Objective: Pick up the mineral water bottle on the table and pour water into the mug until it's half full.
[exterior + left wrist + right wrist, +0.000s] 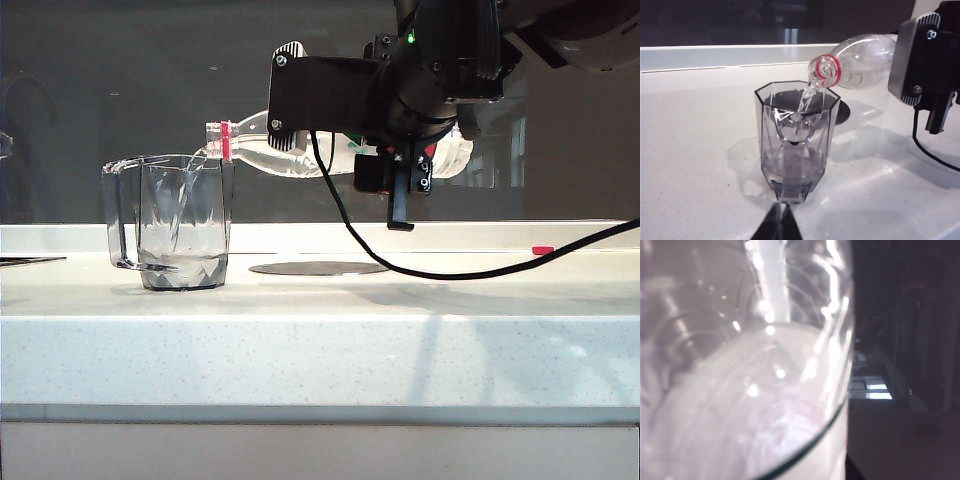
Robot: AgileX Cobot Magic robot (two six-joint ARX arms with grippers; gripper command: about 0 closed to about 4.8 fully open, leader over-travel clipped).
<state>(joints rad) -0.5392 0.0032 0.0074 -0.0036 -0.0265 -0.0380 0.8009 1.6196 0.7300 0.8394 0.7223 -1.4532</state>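
- The right gripper [405,160] has its jaws clamped on the mineral water bottle [290,155], tipped nearly level above the worktop [400,300].
- Water [805,100] streams into the mug [180,225], which stands on the worktop.
- The left gripper [781,225] sits just beside the mug, jaws closed and empty.

A: My right arm [440,60]? Black housing, green LED [410,38], silver screws.
B: Cable?
A: Black cable [400,268] under the right gripper [400,200]. Left gripper [780,225]: dark fingertips.

Bottle [300,155] over mug [180,225] — top blocked
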